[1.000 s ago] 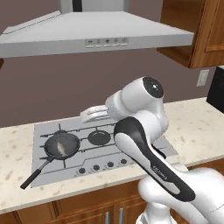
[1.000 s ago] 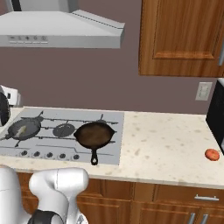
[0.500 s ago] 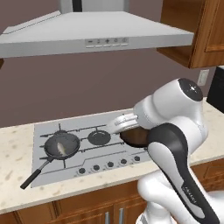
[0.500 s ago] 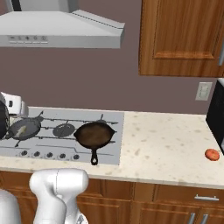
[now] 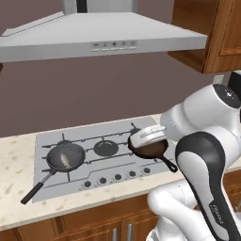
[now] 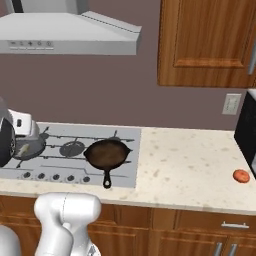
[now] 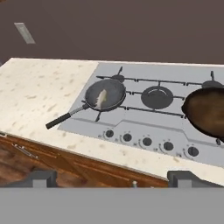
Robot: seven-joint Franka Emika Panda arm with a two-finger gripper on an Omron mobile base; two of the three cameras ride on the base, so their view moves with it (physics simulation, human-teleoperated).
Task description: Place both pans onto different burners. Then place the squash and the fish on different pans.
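Note:
The dark grey pan [image 5: 66, 157] sits on the left burner, its long black handle pointing to the front left, and the small pale fish [image 5: 64, 160] lies inside it. On the right burner rests the rusty brown skillet [image 6: 107, 152], short handle toward the front edge. The orange-red squash [image 6: 241, 175] lies on the counter far to the right. My gripper [image 7: 113, 178] is open and holds nothing, raised above the cooktop's front. In the left base view the gripper [image 5: 147, 136] overlaps the skillet [image 5: 151, 148]. The hand view shows the pan [image 7: 105, 94], the fish [image 7: 101, 98] and the skillet [image 7: 207, 112].
The central burner [image 7: 157, 96] of the silver cooktop [image 6: 125, 167] is bare. A row of knobs [image 7: 146, 141] runs along its front. Beige counter [image 6: 190, 160] stretches right to a dark appliance [image 6: 248, 131]. A range hood [image 5: 103, 40] hangs above.
The arm has swung to the right across the cooktop, from over the middle burners to in front of the skillet. Pans, fish and squash have stayed put; the jaws stay open.

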